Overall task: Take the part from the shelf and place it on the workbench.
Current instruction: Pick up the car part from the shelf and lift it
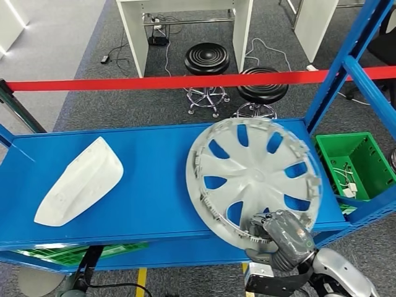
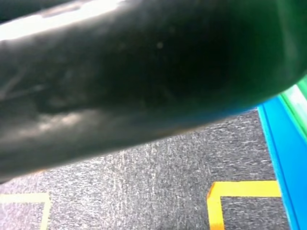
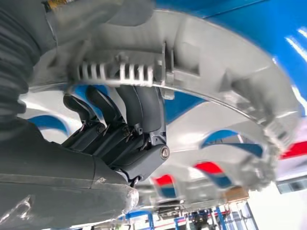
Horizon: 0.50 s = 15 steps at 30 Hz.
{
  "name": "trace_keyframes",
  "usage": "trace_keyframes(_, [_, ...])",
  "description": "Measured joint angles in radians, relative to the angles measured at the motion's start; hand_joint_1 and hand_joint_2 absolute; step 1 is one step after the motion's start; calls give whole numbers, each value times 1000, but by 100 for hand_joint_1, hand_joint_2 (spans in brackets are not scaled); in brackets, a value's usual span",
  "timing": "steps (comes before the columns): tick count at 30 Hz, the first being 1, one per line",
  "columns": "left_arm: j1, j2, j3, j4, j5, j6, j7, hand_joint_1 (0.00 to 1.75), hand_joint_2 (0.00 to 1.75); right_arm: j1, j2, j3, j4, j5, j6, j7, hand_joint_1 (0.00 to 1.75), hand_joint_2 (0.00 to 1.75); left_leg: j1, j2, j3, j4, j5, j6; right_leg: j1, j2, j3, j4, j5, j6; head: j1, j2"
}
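The hubcap (image 1: pixel 254 176) lies on the blue shelf (image 1: pixel 154 179), inner face up, at the end nearer the green bin (image 1: pixel 357 164). Its near edge juts past the shelf's front lip, and that overhang is where the right hand (image 1: pixel 280 238) has hold of it.

In the right wrist view the dark fingers (image 3: pixel 119 129) reach over onto the inner face and wrap the clipped rim (image 3: pixel 152 72), with the thumb seemingly pressing from the other face, though blur makes that contact hard to confirm. So the right hand grips the hubcap at 1 point on its near rim, and nearly the whole disc lies away from the fingers, out over the shelf toward the red tape (image 1: pixel 187 80).

That is the relation the lift turns on: the weight sits far beyond the grip, so the disc will likely want to droop at its far edge as it comes off the shelf. The far rim looks slightly raised, so the disc is perhaps tilted already. Pulling it toward the robot while keeping it level seems the safer course, with care near the shelf's upright post (image 1: pixel 345 59) beside the bin.

The left wrist view looks down at grey carpet (image 2: pixel 145 191) with yellow floor marks (image 2: pixel 231 196); I cannot tell how the left hand's fingers lie. A white cover (image 1: pixel 79 182) rests on the shelf well apart from the hubcap, at the opposite end.
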Motion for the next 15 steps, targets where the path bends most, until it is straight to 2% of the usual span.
trace_keyframes(1, [1, 0, 0, 0, -1, 1, 2, 0, 0, 0, 3, 1, -2, 0, -4, -1, 175, 175, -1, 0, 1, -6, 18, 3, 1, 1, 1, 0, 0, 0, 0, 0])
trace_keyframes(2, [1, 1, 0, 0, -1, 1, 3, 0, 0, 0, 5, 2, -5, 0, -10, -2, 175, 175, -2, 0, 20, -48, 51, 7, 2, 1, 3, 0, -1, 0, 0, 0])
trace_keyframes(4, [1, 4, 0, 0, -4, 4, 5, 0, 0, 0, 13, 3, -9, 1, -23, -5, 175, 175, -7, 0, 83, -182, 119, 17, 5, 3, 6, 2, -3, 2, -1, 0])
trace_keyframes(5, [1, 6, 0, 0, -6, 5, 6, 0, 0, 0, 16, 3, -11, 5, -31, -6, 175, 175, -8, 0, 107, -234, 135, 20, 7, 3, 5, 3, -3, 6, 0, 0])
trace_keyframes(7, [2, 9, 0, 0, -9, 7, 7, 0, 0, 4, 21, 3, -14, 27, -52, -9, 175, 175, -10, -1, 124, -277, 136, 24, 10, 4, 3, 2, -3, 15, 0, 0])
trace_keyframes(9, [5, 9, 0, 0, -10, 9, 9, 0, 0, 8, 25, 4, -17, 56, -72, -10, 175, 175, -8, -2, 124, -281, 139, 31, 9, 3, 2, 0, -3, 25, 1, 0])
trace_keyframes(10, [6, 9, 0, 0, -10, 9, 9, 0, 0, 9, 27, 4, -19, 65, -80, -10, 175, 175, -5, -2, 125, -284, 141, 36, 8, 2, -4, 13, -14, 31, 3, 0])
trace_keyframes(12, [6, 10, 0, 0, -10, 9, 9, 0, 0, 10, 30, 5, -22, 72, -87, -9, 175, 175, -1, -1, 127, -286, 143, 44, 6, 0, -44, 101, -66, 41, 8, 0])
trace_keyframes(14, [7, 12, 0, 0, -10, 9, 9, 0, 0, 13, 33, 6, -23, 72, -88, -8, 175, 175, -2, 0, 127, -286, 143, 47, 4, -1, -104, 232, -123, 47, 10, 0])
trace_keyframes(15, [7, 13, 0, 0, -10, 9, 9, 0, 0, 14, 35, 7, -23, 72, -88, -8, 175, 175, -2, 0, 128, -286, 142, 47, 3, -1, -122, 270, -132, 48, 10, 0])
